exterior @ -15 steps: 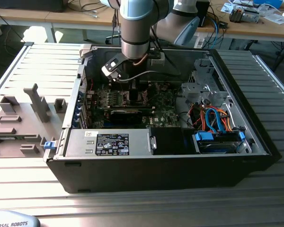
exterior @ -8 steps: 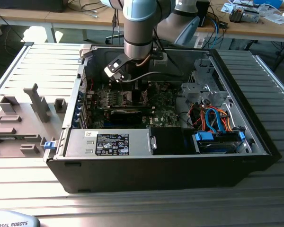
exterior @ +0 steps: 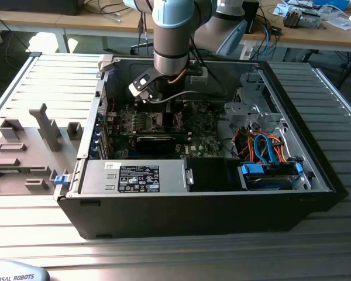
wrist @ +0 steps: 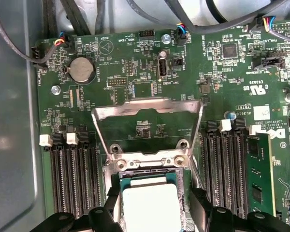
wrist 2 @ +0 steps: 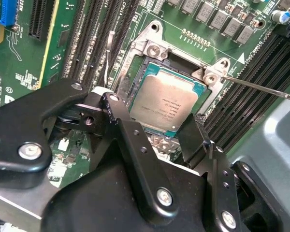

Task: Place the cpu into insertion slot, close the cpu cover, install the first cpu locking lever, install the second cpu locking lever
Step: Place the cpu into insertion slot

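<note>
Exterior view: the gripper [exterior: 164,114] hung inside the computer case [exterior: 319,170]. Second wrist view: its jaws stood spread either side of the cpu [wrist 2: 166,104], which lay flat in the socket [wrist 2: 152,48]. First wrist view: the cpu cover [wrist: 135,105] stood raised just beyond the cpu.

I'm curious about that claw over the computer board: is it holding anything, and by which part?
Nothing, it seems: the cpu lies in its socket, and the jaws of the gripper stand either side of it with gaps.
</note>
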Motion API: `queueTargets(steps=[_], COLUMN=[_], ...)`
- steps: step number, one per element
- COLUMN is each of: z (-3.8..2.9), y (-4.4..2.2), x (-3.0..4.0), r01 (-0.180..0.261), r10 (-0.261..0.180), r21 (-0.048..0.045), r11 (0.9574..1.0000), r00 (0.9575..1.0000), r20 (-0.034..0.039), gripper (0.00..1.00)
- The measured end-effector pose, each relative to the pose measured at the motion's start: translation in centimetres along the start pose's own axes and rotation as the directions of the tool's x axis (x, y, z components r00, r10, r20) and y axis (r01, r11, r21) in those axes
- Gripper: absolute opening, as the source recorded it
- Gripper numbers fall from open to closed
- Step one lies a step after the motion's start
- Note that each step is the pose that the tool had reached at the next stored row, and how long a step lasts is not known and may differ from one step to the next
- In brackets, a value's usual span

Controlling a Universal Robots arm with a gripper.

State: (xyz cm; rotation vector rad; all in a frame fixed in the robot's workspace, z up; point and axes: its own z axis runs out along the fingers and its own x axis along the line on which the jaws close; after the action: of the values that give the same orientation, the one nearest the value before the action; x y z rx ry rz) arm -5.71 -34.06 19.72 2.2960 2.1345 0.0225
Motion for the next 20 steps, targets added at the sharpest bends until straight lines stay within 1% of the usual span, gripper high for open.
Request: queueTargets(steps=[2,4,7,9,10,14,20], z=[0.0,-0.03,-0.2,-0.24,-0.25,-0.22,-0.21], y=[0.01,0.05,0.07,-0.08,-0.17,-0.23,-0.22], x=[-0.01,-0.02,-0.01,-0.02,-0.03,-0.03,-0.03], r01=[-0.006,-0.008,-0.009,-0.008,-0.003,0.008,0.01], r10=[0.006,0.008,0.009,0.008,0.003,-0.008,-0.01], r21=[0.0002,0.0004,0.0004,0.0004,0.0007,0.0016,0.0016], r11=[1.0,1.0,1.0,1.0,1.0,1.0,1.0], r00=[1.0,1.0,0.9999,0.9999,1.0,0.9997,0.9997], r20=[-0.0036,-0.0054,-0.0061,-0.0074,-0.0091,-0.0213,-0.0222], gripper=[0.67,0.67,0.67,0.67,0.67,0.67,0.67])
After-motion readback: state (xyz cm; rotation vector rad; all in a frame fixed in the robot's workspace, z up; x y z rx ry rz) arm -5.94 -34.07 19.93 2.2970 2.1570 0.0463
